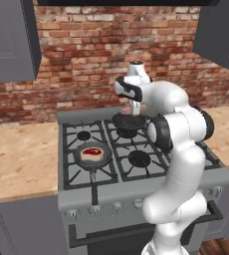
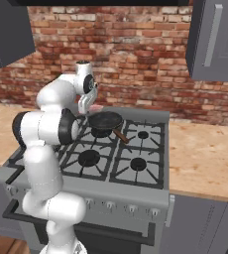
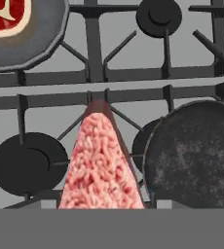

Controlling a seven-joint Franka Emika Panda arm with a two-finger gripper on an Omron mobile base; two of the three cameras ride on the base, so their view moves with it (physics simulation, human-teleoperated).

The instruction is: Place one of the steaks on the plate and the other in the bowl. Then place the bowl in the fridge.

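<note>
The white arm's gripper (image 1: pixel 134 107) clamps the pink raw ground meat, dangling it above the stove grates (image 3: pixel 109 87) beside the empty dark frying pan (image 3: pixel 194 153), ready for carrying off.

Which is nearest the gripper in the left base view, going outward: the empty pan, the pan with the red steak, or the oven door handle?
1. Empty pan, back burner, just under the gripper.
2. Red steak's pan, front left burner.
3. Oven door handle, low on the stove front.
</note>
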